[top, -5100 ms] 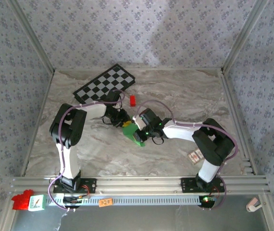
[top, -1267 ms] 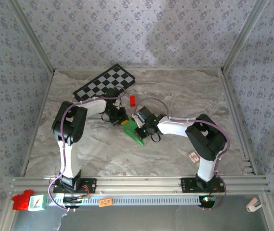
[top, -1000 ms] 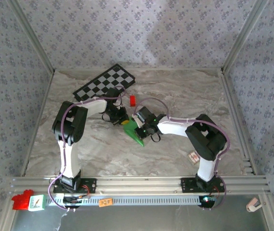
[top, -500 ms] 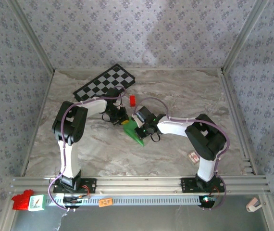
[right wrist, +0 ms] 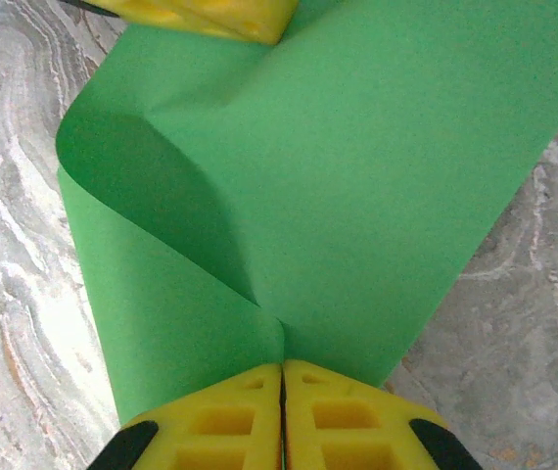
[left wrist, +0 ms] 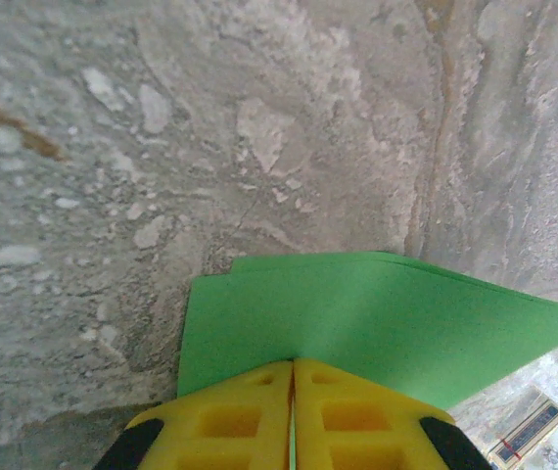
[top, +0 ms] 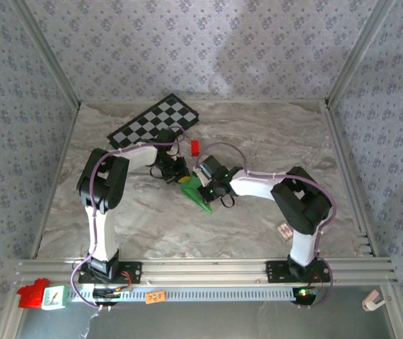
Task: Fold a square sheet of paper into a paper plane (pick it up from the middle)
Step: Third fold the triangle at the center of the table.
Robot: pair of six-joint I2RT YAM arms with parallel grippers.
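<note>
The square sheet of paper [top: 200,198] is bright green and folded into a pointed wedge, lying mid-table between the two arms. My left gripper [top: 183,178] is shut on its far-left edge; in the left wrist view the yellow fingertips [left wrist: 259,392] meet on the green sheet [left wrist: 377,313]. My right gripper [top: 209,189] is shut on the sheet's right side. In the right wrist view, a loose curled flap [right wrist: 152,176] rises from a crease that ends at the gripper [right wrist: 282,366]. The left gripper's yellow finger [right wrist: 210,15] shows at the top of that view.
A black-and-white checkerboard [top: 155,121] lies at the back left, with a small red block [top: 194,147] just beyond the grippers. A small card [top: 285,230] rests near the right arm's base. Marbled table [top: 152,226] extends to the walled sides.
Since five seconds ago my right gripper has shifted slightly toward the back and lower, while the paper looks much the same. Over the last second almost nothing has moved.
</note>
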